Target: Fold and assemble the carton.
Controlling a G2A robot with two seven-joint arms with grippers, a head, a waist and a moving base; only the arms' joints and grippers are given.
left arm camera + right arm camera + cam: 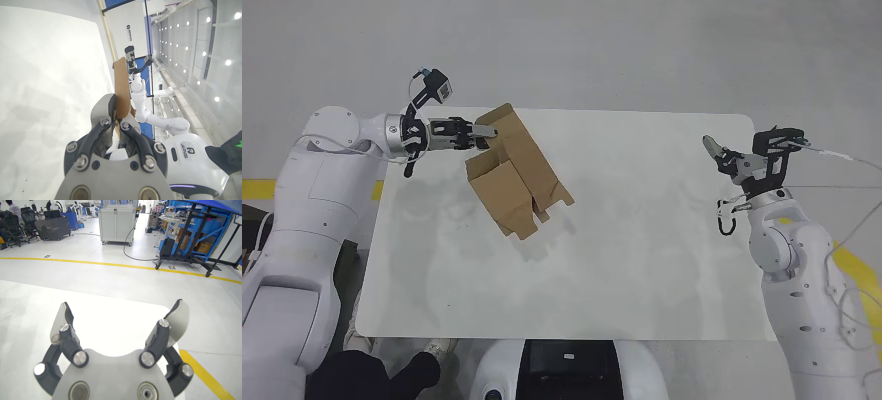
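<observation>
A brown cardboard carton (514,170), partly unfolded with loose flaps, is held tilted above the white table (642,260) near its far left corner. My left gripper (482,131) is shut on the carton's far edge. In the left wrist view the cardboard (122,87) runs edge-on away from the pinching fingers (113,106). My right gripper (720,154) hangs open and empty over the table's far right corner, well away from the carton. Its fingers (66,313) are spread wide above the table's rounded corner (162,309).
The table's middle and near half are bare white surface. Beyond the far edge is grey floor with a yellow line (113,265). Racks and a cabinet (117,224) stand far off in the room.
</observation>
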